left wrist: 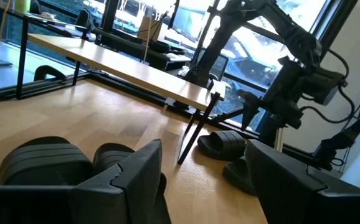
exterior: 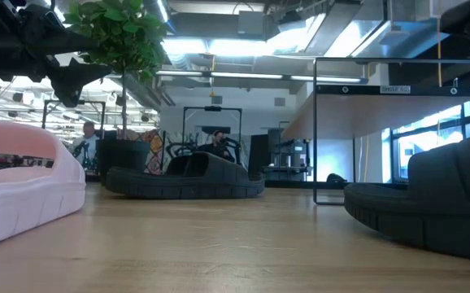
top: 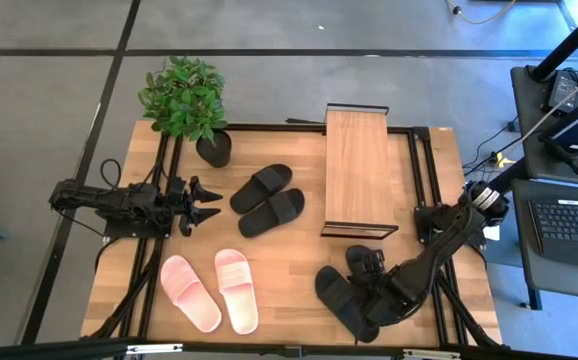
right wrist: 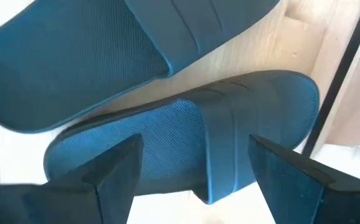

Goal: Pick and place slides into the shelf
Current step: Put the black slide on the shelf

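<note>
Two black slides lie side by side at the table's near right, one (top: 339,298) nearer the front edge, one (top: 365,258) by the shelf's foot. My right gripper (top: 373,288) hangs over them, pointing down and open; in its wrist view its fingers (right wrist: 114,177) stand on either side of one black slide (right wrist: 186,134), touching nothing, with the other black slide (right wrist: 99,56) beside it. Another black pair (top: 266,200) lies mid-table, a pink pair (top: 212,290) at the near left. The shelf (top: 358,168) stands at the far right. My left gripper (top: 207,201) waits open at the left.
A potted plant (top: 185,100) stands at the far left corner. Black frame rails (top: 425,180) run along the table's right side next to the shelf. Bare tabletop (top: 294,270) lies between the pink pair and the black pair under my right gripper.
</note>
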### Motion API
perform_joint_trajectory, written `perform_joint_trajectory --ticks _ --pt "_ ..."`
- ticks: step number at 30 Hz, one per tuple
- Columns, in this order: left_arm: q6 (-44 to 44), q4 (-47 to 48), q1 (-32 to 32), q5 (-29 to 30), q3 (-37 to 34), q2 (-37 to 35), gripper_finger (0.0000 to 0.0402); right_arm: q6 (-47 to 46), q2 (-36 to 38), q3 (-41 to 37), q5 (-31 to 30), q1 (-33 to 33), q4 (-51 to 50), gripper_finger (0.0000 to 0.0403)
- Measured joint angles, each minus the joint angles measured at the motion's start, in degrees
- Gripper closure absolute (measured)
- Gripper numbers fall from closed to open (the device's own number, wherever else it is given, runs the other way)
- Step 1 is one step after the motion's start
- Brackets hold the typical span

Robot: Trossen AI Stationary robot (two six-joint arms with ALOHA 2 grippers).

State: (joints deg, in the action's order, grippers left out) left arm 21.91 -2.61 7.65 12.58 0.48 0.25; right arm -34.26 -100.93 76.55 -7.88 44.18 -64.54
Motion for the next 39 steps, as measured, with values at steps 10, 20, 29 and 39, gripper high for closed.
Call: perform_joint_trajectory --ticks 10,20,29,39 --pt "0.00 0.00 -0.01 -0.02 0.01 0.00 0.0178 -1.54 -0.74 0.00 0.47 0.00 0.36 0.0114" --pt "0.00 0.00 -0.01 0.35 0.00 0.00 0.0178 -1.53 -0.69 -1.95 -1.11 0.00 0.02 0.0114" --pt "0.00 0.00 0.01 0.28 -0.01 0.00 0.0178 -1.58 -0.71 -9.05 -1.35 -0.06 1.61 0.0114" --pt "0.00 0.00 0.00 0.20 0.00 0.00 0.0178 -4.75 -0.63 -11.61 -3.38 -0.04 3.64 0.0146"
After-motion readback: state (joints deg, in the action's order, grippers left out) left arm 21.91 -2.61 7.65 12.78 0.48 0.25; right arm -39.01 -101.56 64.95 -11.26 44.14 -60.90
